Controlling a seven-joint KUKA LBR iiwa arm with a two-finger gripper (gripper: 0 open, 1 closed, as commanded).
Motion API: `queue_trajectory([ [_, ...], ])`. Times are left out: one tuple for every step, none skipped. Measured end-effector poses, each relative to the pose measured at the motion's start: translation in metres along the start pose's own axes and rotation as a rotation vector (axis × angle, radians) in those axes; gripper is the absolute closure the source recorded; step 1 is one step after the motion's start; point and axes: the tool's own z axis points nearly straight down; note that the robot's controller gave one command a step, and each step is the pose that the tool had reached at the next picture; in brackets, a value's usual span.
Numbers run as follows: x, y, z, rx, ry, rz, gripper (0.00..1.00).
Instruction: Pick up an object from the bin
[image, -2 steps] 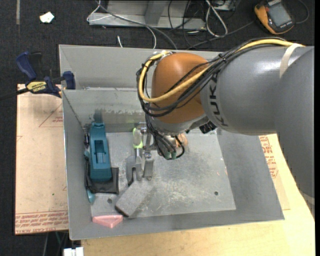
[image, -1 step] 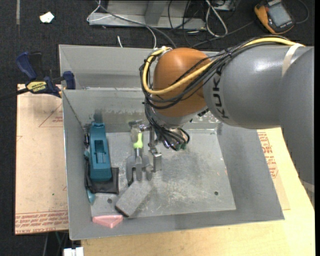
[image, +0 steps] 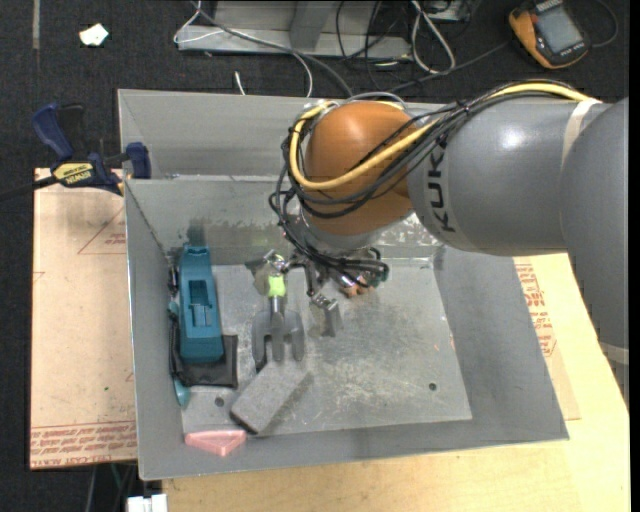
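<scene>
One teal tool (image: 197, 310), one grey block (image: 268, 398), one pink piece (image: 214, 440) (all left).

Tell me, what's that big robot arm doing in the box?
A grey robot arm reaches into the metal bin from the right. Its gripper hangs low over the middle of the floor, close to a grey block. A teal tool lies by the left wall, a pink piece in the near corner. I can't tell if it has grabbed anything.
</scene>
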Motion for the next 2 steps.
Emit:
queue_trajectory([
  [-0.012, -0.008, 0.033, 0.002, -0.002, -0.153, 0.00],
  [-0.011, -0.012, 0.074, 0.000, -0.003, -0.438, 0.00],
])
